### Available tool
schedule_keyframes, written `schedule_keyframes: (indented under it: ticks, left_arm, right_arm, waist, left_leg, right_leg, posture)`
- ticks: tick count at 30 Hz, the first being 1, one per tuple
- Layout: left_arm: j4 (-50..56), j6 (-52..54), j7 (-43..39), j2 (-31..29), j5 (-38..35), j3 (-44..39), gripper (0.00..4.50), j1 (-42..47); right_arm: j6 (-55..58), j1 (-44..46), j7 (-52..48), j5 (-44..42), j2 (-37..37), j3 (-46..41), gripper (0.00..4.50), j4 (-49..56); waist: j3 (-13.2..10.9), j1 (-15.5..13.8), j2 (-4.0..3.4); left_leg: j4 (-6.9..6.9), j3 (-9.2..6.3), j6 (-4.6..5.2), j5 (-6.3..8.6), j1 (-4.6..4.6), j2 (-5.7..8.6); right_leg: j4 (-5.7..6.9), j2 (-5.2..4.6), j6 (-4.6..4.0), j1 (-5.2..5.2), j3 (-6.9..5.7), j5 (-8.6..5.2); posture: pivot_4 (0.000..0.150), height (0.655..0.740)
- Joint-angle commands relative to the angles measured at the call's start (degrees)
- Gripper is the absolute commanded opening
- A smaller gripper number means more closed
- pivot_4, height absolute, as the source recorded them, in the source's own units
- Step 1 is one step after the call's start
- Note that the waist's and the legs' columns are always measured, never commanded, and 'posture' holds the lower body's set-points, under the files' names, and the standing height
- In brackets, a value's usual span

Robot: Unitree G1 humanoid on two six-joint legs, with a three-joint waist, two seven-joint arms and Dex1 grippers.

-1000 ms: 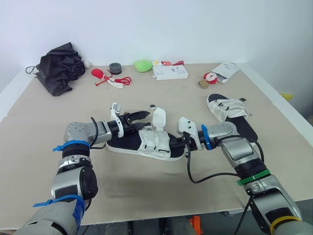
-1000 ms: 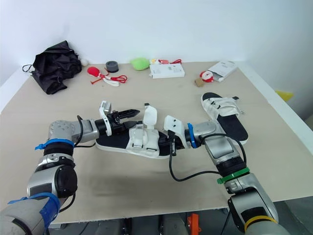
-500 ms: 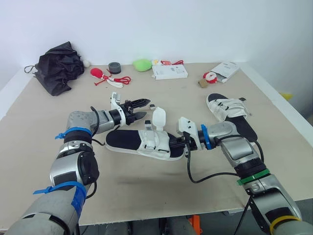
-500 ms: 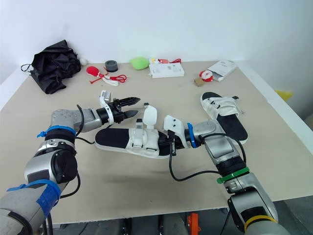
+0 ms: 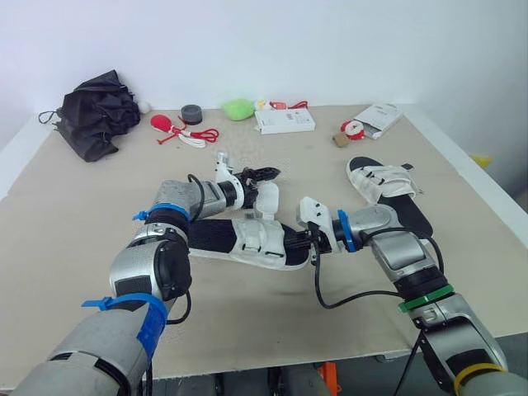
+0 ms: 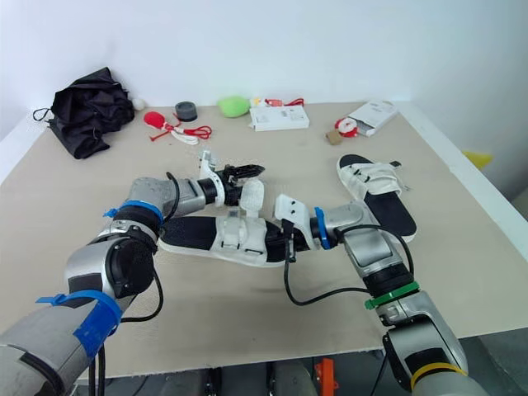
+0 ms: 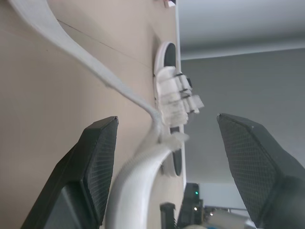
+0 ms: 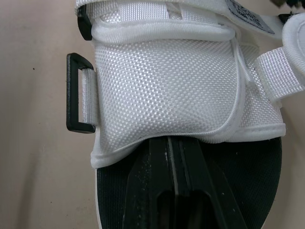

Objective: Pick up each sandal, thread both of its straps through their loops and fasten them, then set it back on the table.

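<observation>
Now strap inside spread left hand

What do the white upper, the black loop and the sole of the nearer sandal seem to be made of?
The upper looks like woven synthetic fabric, probably nylon, matte: a fine basket weave and stitched edges show. The loop is likely moulded plastic, smooth and slightly glossy, with rounded corners. The sole is perhaps foam or rubber: matte black, finely grained.
</observation>
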State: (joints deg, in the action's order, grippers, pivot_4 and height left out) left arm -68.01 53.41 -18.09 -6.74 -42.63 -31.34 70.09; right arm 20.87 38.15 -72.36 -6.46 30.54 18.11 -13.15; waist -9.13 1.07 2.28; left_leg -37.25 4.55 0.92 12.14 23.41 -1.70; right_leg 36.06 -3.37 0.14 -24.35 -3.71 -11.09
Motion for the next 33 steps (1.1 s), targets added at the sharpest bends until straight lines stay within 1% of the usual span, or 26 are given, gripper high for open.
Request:
schedule_keyframes:
  ticks: [1,5,6,8,10,13,14,20,22,24,27,29,31,33]
  left_arm:
    - [-2.6,-5.2,0.0,1.2,1.4,-0.8,3.41,1.3]
    - [-3.9,-9.3,0.2,2.0,2.4,-1.1,3.41,2.0]
    - [-4.1,-9.6,0.1,2.1,2.5,-1.2,3.18,2.1]
    - [-4.4,-9.8,-0.2,2.2,2.7,-1.3,2.63,2.3]
    - [-4.6,-10.1,-0.1,2.2,2.9,-1.5,1.69,2.4]
    - [-4.8,-11.0,0.0,2.0,3.2,-1.7,0.15,2.3]
    - [-4.8,-11.1,0.0,1.9,3.3,-1.8,0.04,2.3]
    - [-4.5,-11.5,-1.3,1.6,4.2,-1.2,0.04,2.0]
    - [-3.4,-11.9,-4.2,1.7,5.6,0.5,0.04,1.8]
    - [-0.8,-11.4,-10.4,1.9,7.9,4.1,0.04,1.5]
    - [7.2,-10.0,-22.4,2.5,10.9,11.7,0.04,-1.2]
    - [14.2,-8.7,-27.5,2.6,11.3,15.8,0.04,-4.4]
    - [24.0,-10.3,-32.0,2.2,12.7,21.2,0.04,-9.6]
    - [34.2,-11.8,-35.6,1.5,12.6,24.9,0.04,-14.9]
  right_arm:
    - [2.0,-2.3,1.7,2.6,1.0,1.7,0.00,-2.0]
    - [2.3,-2.5,1.8,2.6,1.1,1.6,0.00,-1.6]
    - [2.4,-2.5,1.8,2.6,1.1,1.6,0.00,-1.6]
    - [2.5,-2.6,1.9,2.6,1.2,1.4,0.00,-1.5]
    - [2.6,-2.7,1.9,2.5,1.2,1.3,0.00,-1.3]
    - [2.7,-2.8,1.9,2.6,1.2,1.2,0.00,-1.3]
    - [2.7,-2.8,1.9,2.5,1.2,1.2,0.00,-1.2]
    - [2.6,-2.8,2.1,2.5,0.8,1.3,0.00,-1.4]
    - [2.6,-2.8,2.1,2.5,0.7,1.3,0.00,-1.4]
    - [2.6,-2.9,2.2,2.5,0.7,1.3,0.00,-1.4]
    - [2.6,-3.1,2.3,2.5,0.8,1.2,0.00,-1.2]
    - [2.6,-3.3,2.3,2.5,0.9,1.1,0.00,-1.1]
    - [2.7,-3.6,2.3,2.5,1.0,1.0,0.00,-0.9]
    - [2.7,-3.8,2.2,2.4,1.2,1.0,0.00,-0.8]
  waist:
    - [0.0,0.0,0.00]
    - [0.0,0.0,0.00]
    - [0.0,0.0,0.00]
    - [0.0,0.0,0.00]
    - [0.0,0.0,0.01]
    - [0.0,0.0,0.01]
    - [0.0,0.0,0.01]
    - [0.0,0.0,0.01]
    - [0.0,0.0,0.01]
    - [0.0,0.0,0.02]
    - [0.0,0.0,0.02]
    - [0.0,0.1,0.02]
    - [0.0,0.1,0.01]
    - [0.0,0.2,0.00]
  left_leg:
    - [0.01,0.00,0.00,0.00,0.00,0.00]
    - [0.00,0.04,-0.01,0.01,0.01,0.00]
    - [0.01,0.04,-0.01,0.01,0.01,0.00]
    - [0.04,0.03,-0.01,0.01,0.01,0.00]
    - [0.07,0.03,-0.02,0.01,0.01,0.00]
    - [0.10,0.04,-0.02,0.01,0.01,0.00]
    - [0.10,0.04,-0.02,0.01,0.01,0.00]
    - [0.14,0.04,-0.02,0.01,0.00,0.00]
    - [0.15,0.03,-0.02,0.01,0.00,0.00]
    - [0.17,0.03,-0.02,0.01,0.00,0.01]
    - [0.22,0.05,-0.03,0.01,0.01,0.01]
    - [0.30,0.06,-0.06,0.00,0.00,0.01]
    - [0.43,0.09,-0.09,-0.02,-0.03,0.02]
    - [0.63,0.14,-0.14,-0.06,-0.11,0.01]
  right_leg:
    - [0.00,0.00,0.00,0.00,-0.02,0.00]
    - [-0.04,-0.01,0.01,-0.01,-0.07,0.00]
    - [-0.04,-0.01,0.01,-0.01,-0.07,0.01]
    - [-0.04,-0.01,0.01,-0.02,-0.09,0.00]
    - [-0.05,-0.01,0.01,-0.02,-0.11,-0.01]
    - [-0.07,-0.01,0.02,-0.02,-0.11,-0.02]
    - [-0.07,-0.01,0.02,-0.02,-0.12,-0.02]
    - [-0.08,-0.01,0.02,-0.03,-0.13,-0.02]
    - [-0.09,0.00,0.02,-0.03,-0.14,-0.02]
    - [-0.10,0.00,0.02,-0.03,-0.15,-0.03]
    - [-0.10,0.02,-0.02,-0.06,-0.15,-0.05]
    - [-0.13,0.02,-0.06,-0.07,-0.13,-0.07]
    - [-0.17,0.01,-0.10,-0.07,-0.09,-0.09]
    - [-0.23,0.02,-0.14,-0.07,0.10,-0.12]
  posture:
    - [0.150,0.7400]
    - [0.150,0.7400]
    - [0.150,0.7400]
    - [0.150,0.7400]
    - [0.150,0.7400]
    - [0.150,0.7400]
    - [0.150,0.7400]
    - [0.150,0.7400]
    - [0.150,0.7400]
    - [0.150,0.7400]
    - [0.150,0.7400]
    - [0.150,0.7400]
    - [0.150,0.7400]
    - [0.150,0.7400]
